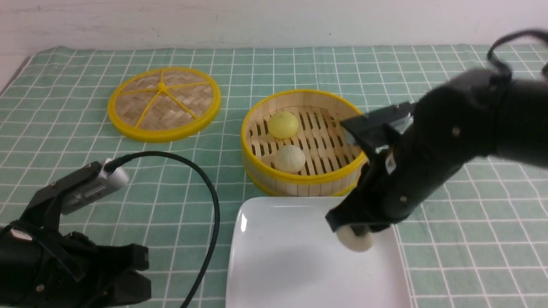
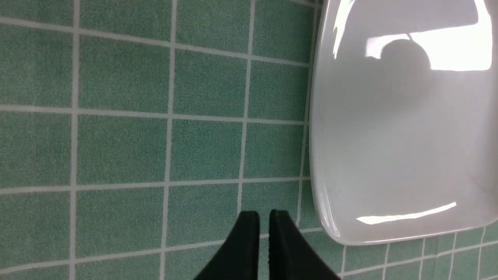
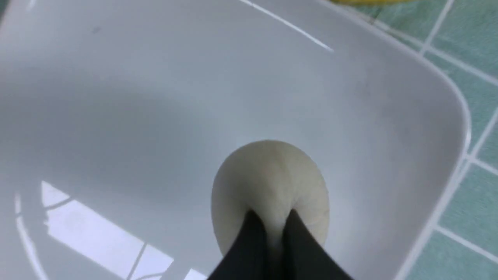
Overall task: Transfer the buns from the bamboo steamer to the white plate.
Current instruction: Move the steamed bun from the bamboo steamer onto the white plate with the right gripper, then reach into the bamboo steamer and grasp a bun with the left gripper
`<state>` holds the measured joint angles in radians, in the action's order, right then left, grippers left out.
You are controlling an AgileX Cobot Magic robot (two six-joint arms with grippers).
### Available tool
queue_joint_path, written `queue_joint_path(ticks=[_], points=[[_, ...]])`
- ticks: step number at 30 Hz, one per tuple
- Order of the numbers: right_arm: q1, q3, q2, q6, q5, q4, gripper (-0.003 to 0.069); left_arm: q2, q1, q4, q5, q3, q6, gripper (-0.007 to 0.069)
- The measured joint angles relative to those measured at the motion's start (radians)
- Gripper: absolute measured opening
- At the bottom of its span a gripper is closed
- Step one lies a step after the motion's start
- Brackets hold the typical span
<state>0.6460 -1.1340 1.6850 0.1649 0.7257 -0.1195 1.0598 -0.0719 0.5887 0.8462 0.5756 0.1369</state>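
Off-white bun (image 3: 270, 182) is pinched by right gripper (image 3: 272, 229) low over white plate (image 1: 278, 256), near its right rim; contact I cannot tell. Yellow bun (image 1: 283, 124) & 2nd off-white bun (image 1: 289, 158) lie in bamboo steamer (image 1: 299, 179). Left gripper (image 2: 264, 221) is closed w/ nothing inside, beside plate.

White plate (image 1: 274, 265): glossy white, smooth, glazed-looking, with bright reflections.
Bamboo steamer (image 1: 299, 183): pale matt wooden slats; bright yellow rims, smooth and slightly shiny.
Lid (image 1: 164, 104): woven bamboo strips, matt, rough weave; yellow rim and spokes smooth.
Yellow bun (image 1: 283, 124): smooth, matt skin.
Beige bun (image 1: 289, 158): matt, faintly pleated.
Near bun (image 3: 268, 182): matt, soft, doughy off-white.
Tablecloth (image 1: 64, 128): green checked cloth, matt, finely nubbly.
Right gripper (image 3: 273, 214): matt black, plastic-looking.
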Motion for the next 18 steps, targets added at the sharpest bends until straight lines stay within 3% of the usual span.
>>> queue_joint_path(ticks=[5,10,11,13,16,18], points=[[0.0,0.05,0.052,0.0,-0.102,0.001,0.0092,0.0,0.0,-0.016,-0.003,0.0,0.0,0.0075],[0.0,0.038,0.052,-0.003,-0.092,0.005,0.0279,0.0,0.0,-0.02,-0.016,0.0,0.0,0.0078],[0.0,0.024,0.045,-0.004,-0.068,0.01,0.0347,0.0,0.0,-0.02,-0.018,0.0,0.0,0.0079],[0.0,-0.003,0.023,-0.004,-0.026,0.031,0.0397,0.0,0.0,-0.02,-0.021,0.0,0.0,0.0079],[0.001,-0.04,-0.028,-0.004,0.037,0.075,0.0406,0.0,0.0,-0.02,-0.042,0.0,-0.018,0.0085],[0.002,-0.06,-0.092,-0.004,0.101,0.136,0.035,0.0,0.0,-0.02,-0.064,0.002,-0.055,0.0092]])
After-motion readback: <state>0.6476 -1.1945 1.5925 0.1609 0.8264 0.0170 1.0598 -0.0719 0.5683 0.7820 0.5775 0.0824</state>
